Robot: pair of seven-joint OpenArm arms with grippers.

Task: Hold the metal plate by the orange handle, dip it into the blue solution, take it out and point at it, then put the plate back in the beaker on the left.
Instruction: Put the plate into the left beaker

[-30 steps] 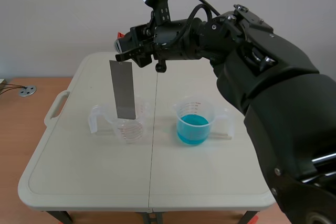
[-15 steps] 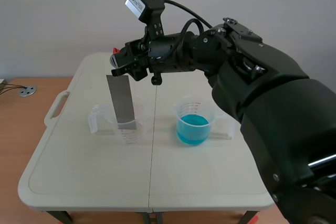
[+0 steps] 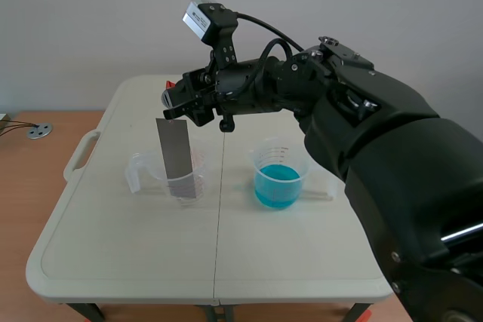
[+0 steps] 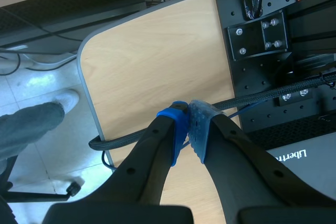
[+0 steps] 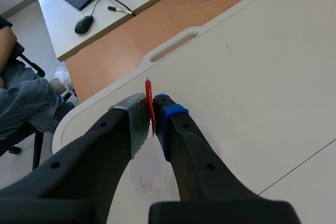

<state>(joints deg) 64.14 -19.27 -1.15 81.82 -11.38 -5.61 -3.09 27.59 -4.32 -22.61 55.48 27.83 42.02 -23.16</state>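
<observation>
The thin orange handle [image 3: 171, 84] is almost wholly covered by the right pincer [image 3: 176, 102] in the scene view; only a sliver of red shows behind the fingers. In the right wrist view the handle stands edge-on, clamped between the two pads, while the flat grey metal plate [image 3: 175, 152] below it is hidden by the pincer itself. The plate's lower end sits inside the clear plastic beaker [image 3: 201, 180] on the left, dim through the wall, so whether it touches the bottom cannot be told. The left arm lies outside the scene view; the left pincer [image 4: 188, 129] shows only in its own view, clenched on nothing, pads meeting. The black right arm [image 3: 355, 111] comes in from the right and stretches across the white folding desk [image 3: 128, 246], past the clear beaker of blue solution [image 3: 279, 177]. Its wrist is roughly level, and the plate hangs from it nearly upright.
</observation>
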